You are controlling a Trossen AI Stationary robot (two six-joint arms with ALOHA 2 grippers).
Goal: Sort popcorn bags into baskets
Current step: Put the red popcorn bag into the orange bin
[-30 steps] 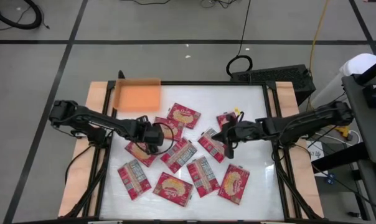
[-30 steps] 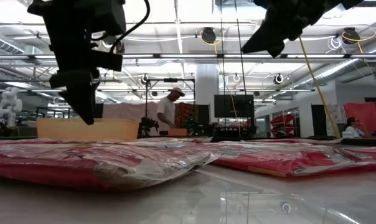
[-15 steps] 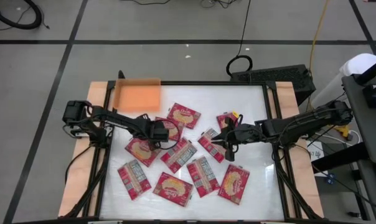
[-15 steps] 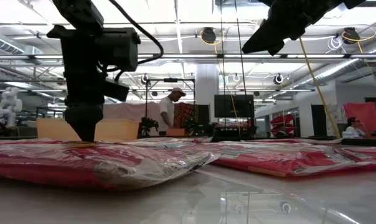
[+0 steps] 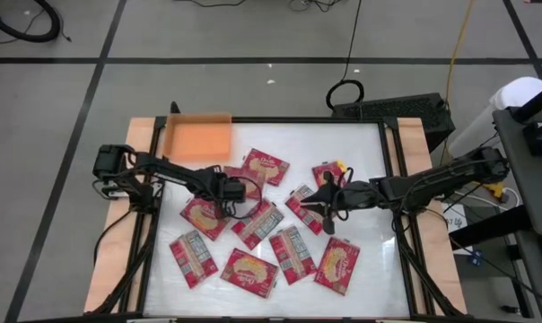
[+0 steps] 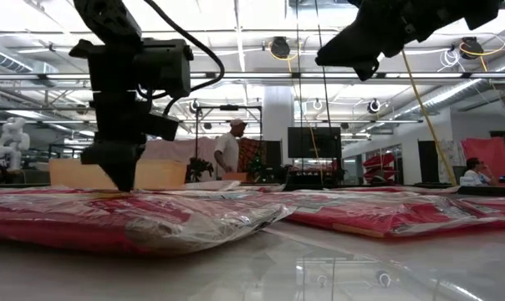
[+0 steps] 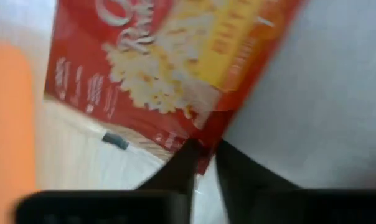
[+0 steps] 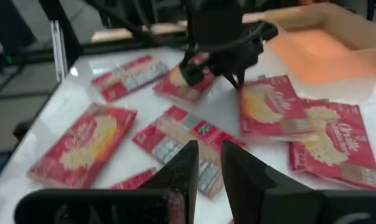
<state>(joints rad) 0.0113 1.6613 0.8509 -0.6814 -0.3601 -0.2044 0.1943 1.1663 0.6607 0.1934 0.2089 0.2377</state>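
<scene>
Several red popcorn bags [image 5: 249, 272] lie flat and scattered over the white table top. The orange basket [image 5: 197, 136] stands at the far left corner. My left gripper [image 5: 228, 192] points steeply down, left of the table's middle, and is shut on one popcorn bag [image 5: 246, 183] that shows its yellow popcorn picture. My right gripper [image 5: 318, 203] hangs raised, right of the middle, pointing toward the left. Its fingers [image 8: 188, 168] stand a narrow gap apart with nothing between them. My left gripper pinches a corner of the popcorn bag [image 7: 203, 152] between its two fingers, which come from above, pointing steeply down. The rest of the bag [image 7: 175, 62] lies flat on the table.
Pale wooden boards [image 5: 136, 144] flank the table top on both sides, and black frame rails [image 5: 395, 152] run along its edges. Other bags [image 8: 82, 146] crowd the middle and the near half. A person stands in the room beyond the table.
My left gripper has come down and gone a little toward the table's right and far side, and its tips now stand at the level of the bags. The bags lie where they were.
</scene>
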